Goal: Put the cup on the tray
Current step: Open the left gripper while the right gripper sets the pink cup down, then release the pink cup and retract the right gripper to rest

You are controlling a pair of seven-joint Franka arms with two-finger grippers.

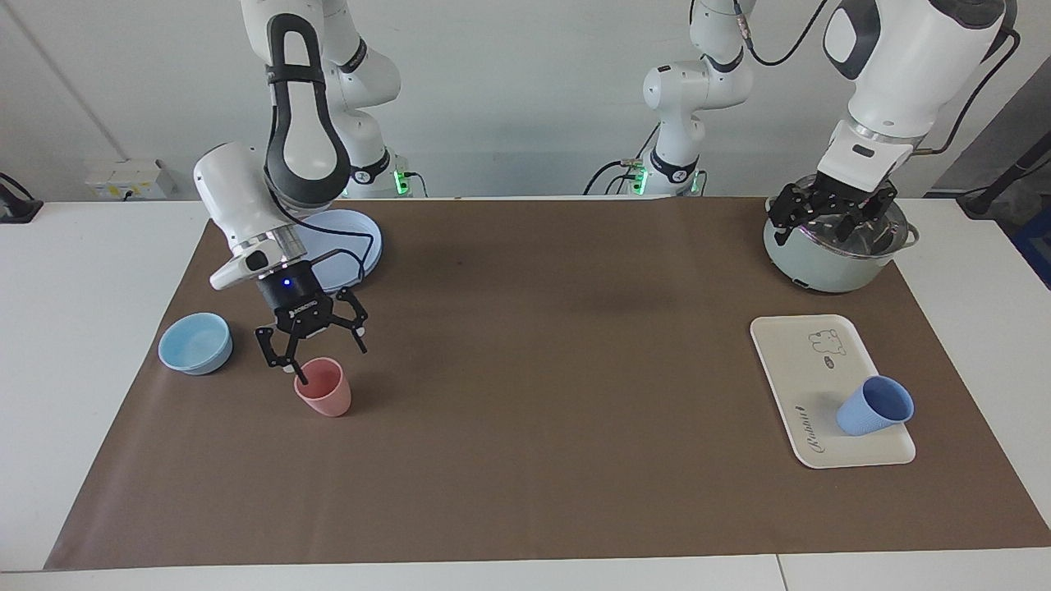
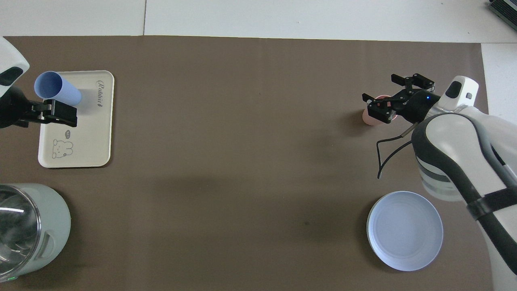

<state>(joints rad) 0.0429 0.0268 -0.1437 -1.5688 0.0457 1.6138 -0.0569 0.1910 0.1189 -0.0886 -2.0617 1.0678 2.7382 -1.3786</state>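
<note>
Although the task names a cup and a tray, what I see is the blue cup already on the tray, standing upright with its open mouth facing up. It sits on the end of the tray farther from the robots, next to the dark script word.

Going across the facing view from its left edge: a light-blue bowl sits on the brown mat. Beside it the right tool hangs with its fingers spread wide, holding nothing, its fingertips well above the pink cup. A round blue plate lies nearer the robots than that pink cup.

Much farther along comes the tray, and nearer the robots than the tray stands a pale green pot. The left tool hovers high over the tray, fingers apart, gripping nothing.

I judge the deciding relation to be this: measured from the tray, the left tool is close by and the right tool is well apart. If the cup needs moving, the left arm is the nearer one, and the cup's long axis stands upright.
</note>
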